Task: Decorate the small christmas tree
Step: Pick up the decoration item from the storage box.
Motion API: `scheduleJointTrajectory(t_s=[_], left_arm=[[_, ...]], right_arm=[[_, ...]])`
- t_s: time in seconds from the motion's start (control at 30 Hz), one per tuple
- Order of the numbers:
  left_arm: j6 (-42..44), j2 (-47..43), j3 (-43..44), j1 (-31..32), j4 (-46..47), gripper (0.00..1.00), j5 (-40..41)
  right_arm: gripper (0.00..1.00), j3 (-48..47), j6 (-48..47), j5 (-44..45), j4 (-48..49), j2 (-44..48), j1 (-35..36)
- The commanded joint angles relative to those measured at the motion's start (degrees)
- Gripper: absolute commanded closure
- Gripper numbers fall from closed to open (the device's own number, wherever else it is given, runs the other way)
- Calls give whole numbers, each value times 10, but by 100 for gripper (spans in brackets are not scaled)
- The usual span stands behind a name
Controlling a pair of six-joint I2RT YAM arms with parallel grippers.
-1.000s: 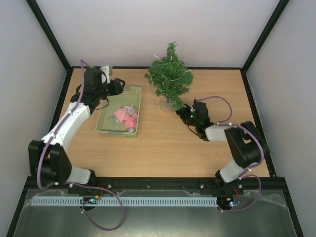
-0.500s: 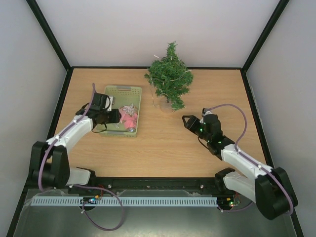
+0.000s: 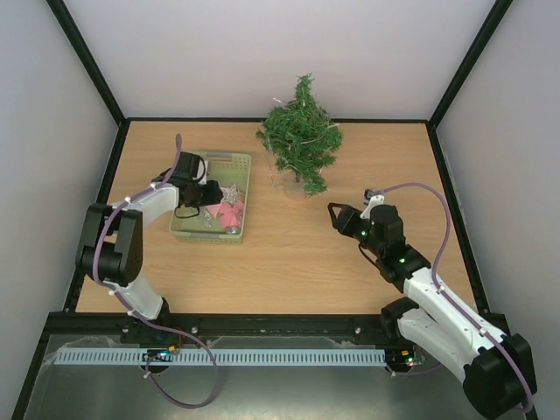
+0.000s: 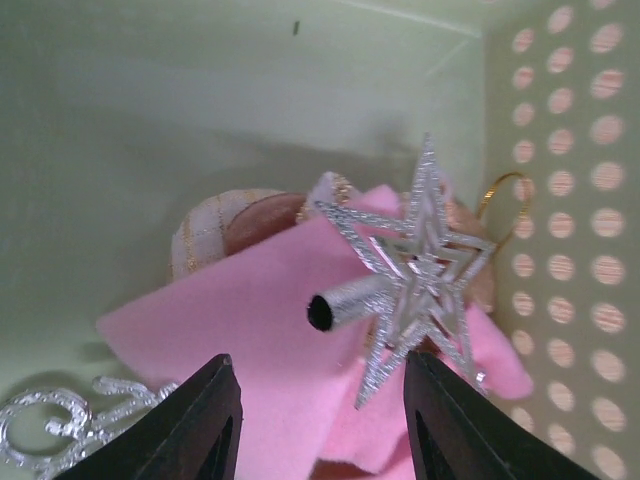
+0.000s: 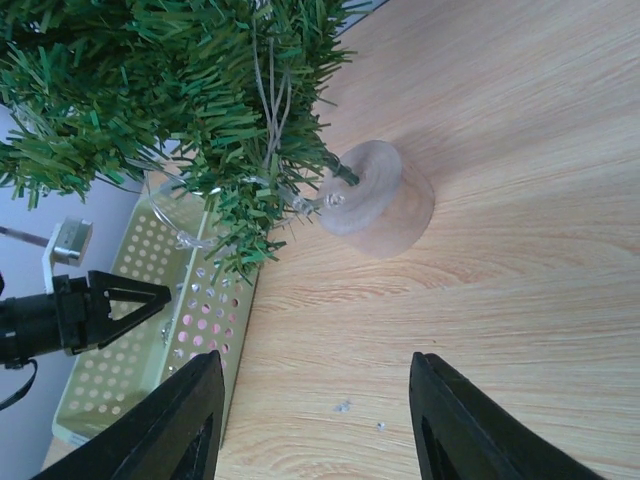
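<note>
The small christmas tree (image 3: 302, 140) stands at the back of the table on a round clear plastic base (image 5: 378, 200); its green branches (image 5: 150, 90) fill the top left of the right wrist view. My left gripper (image 3: 213, 194) hangs open inside the pale green basket (image 3: 229, 158). Just ahead of its fingertips lies a silver glitter star topper (image 4: 425, 265) with a tube stem, on pink felt (image 4: 250, 320). Nothing is between the left gripper (image 4: 320, 420) fingers. My right gripper (image 3: 337, 214) is open and empty above bare wood, to the right of the tree and short of its base.
The basket also holds a pinkish gold ball (image 4: 225, 230) and a silver curly ornament (image 4: 50, 425). Its perforated wall (image 5: 130, 330) lies left of the right gripper (image 5: 315, 420). Black frame posts and white walls enclose the table.
The left gripper came from the basket's far left corner down into the basket, toward the star. The right gripper backed away from the tree's base toward the near right.
</note>
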State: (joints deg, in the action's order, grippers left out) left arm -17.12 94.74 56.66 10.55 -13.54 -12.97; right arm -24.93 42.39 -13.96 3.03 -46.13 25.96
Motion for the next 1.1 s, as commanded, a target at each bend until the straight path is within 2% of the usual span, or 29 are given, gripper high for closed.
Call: scheduleJointTrajectory(t_s=[0.0,0.3,0.5,0.6,0.7,0.83,0.9,1.07], left_arm=[[-15,35,19,-7,28,53,-15],[-27,67,32,-7,62,56,-40],[-35,87,43,-7,59,63,-52],[-31,82,43,-7,55,70,-45],[-25,74,43,-7,49,82,-38],[-25,42,29,-7,53,94,-36],[-26,21,22,-7,52,97,-39],[-32,-52,0,-7,44,98,-40]], right_arm=[[50,-16,-20,-2,-22,13,4],[51,-7,-24,-18,1,0,4],[51,-12,-13,-30,10,0,4],[52,-19,-13,-30,0,8,4],[53,-29,-3,-32,-9,22,6],[54,-52,3,-31,-27,43,15],[54,-64,7,-30,-32,54,20],[54,-78,29,-30,-23,68,35]])
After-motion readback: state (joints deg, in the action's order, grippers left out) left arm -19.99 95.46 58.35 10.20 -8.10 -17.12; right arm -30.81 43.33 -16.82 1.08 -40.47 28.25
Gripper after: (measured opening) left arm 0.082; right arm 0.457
